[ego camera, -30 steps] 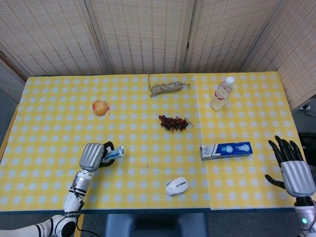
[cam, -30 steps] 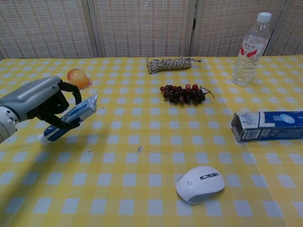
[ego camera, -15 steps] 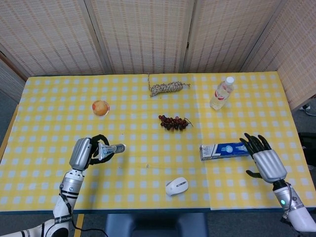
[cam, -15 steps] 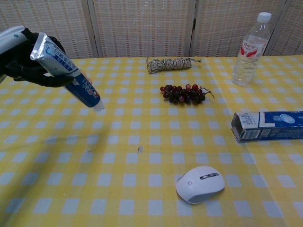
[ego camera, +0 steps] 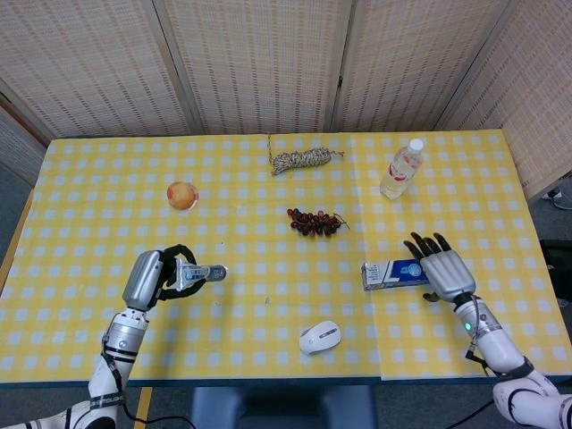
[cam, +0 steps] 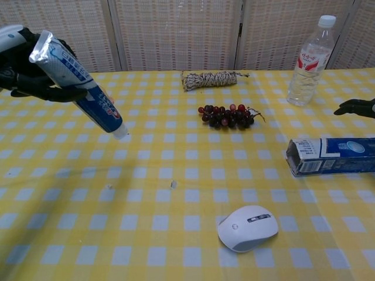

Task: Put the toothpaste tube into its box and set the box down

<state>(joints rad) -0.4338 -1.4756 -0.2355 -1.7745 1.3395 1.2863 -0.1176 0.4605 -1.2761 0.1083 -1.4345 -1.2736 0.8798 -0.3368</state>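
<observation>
Left robot hand grasping tube, lifted off worktop near left edge, crimped end up in fist, cap end tilted down toward centre. Box lying flat on right side, open flap facing middle. Right robot hand released, fingers spread, hovering over box's right end; can't tell if touching. Mouse near front edge, grapes mid-worktop, rope bundle and bottle at back, orange back left.
</observation>
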